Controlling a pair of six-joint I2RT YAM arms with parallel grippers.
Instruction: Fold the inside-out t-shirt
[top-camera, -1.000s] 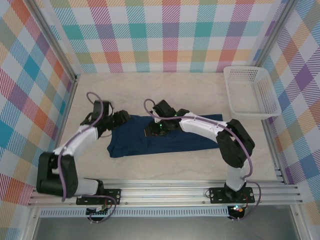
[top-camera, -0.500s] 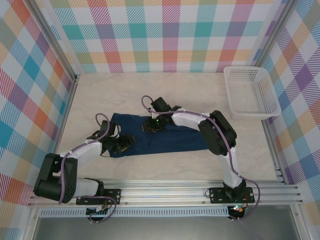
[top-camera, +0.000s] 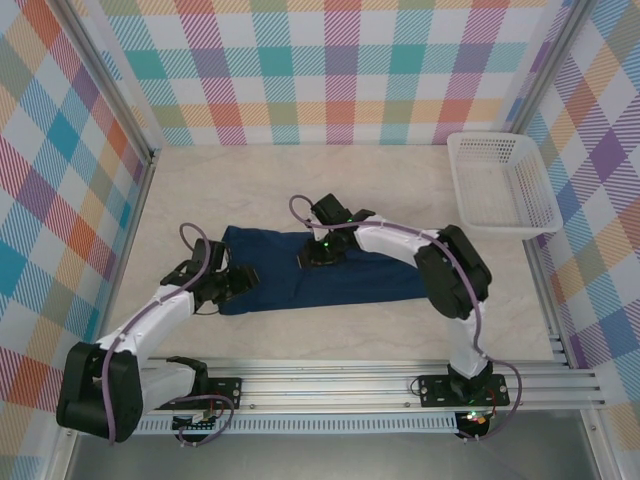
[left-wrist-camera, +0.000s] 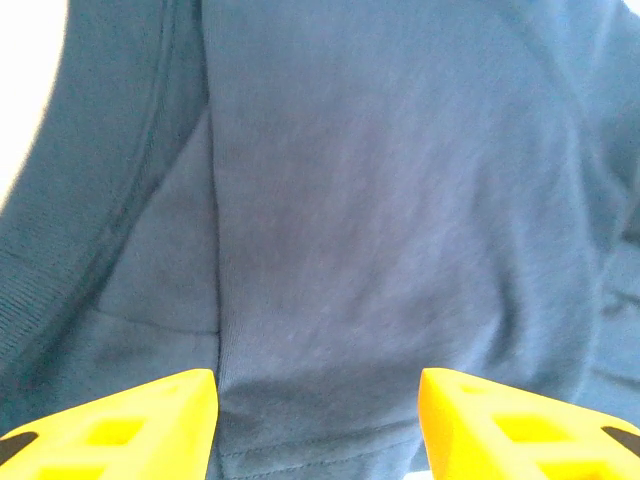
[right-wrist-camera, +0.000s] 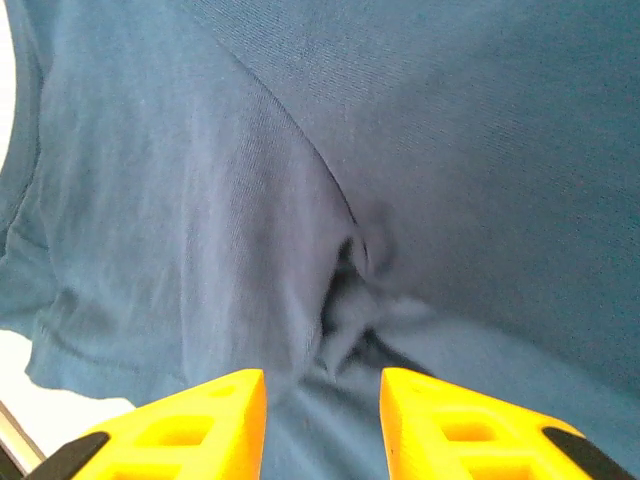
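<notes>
T-shirt: the inside-out t-shirt (top-camera: 345, 278) lies flat about the middle of the table (top-camera: 300, 190), a little toward the near edge, as a long dark band that runs from left to right
Done: judging from this shape, the long sides seem already folded in, so the shirt is now a narrow strip
Left to do: the strip probably must still be folded across its length into a small packet
Left gripper: the left gripper (top-camera: 236, 281) is low over the near left corner of the shirt; in the left wrist view its fingers (left-wrist-camera: 130, 425) are widely spread, with flat cloth under the gap and nothing pinched
Right gripper: the right gripper (top-camera: 321, 254) is at the far edge of the shirt, near its middle; its fingers (right-wrist-camera: 190, 425) stand a little apart, and a small pucker of cloth (right-wrist-camera: 350, 290) is just ahead of the gap; I cannot tell if they pinch it
Change: one second earlier the left gripper was at the far left corner of the shirt, now it is at the near left corner; the right gripper is almost at the same place, and the outline of the shirt looks the same
</notes>
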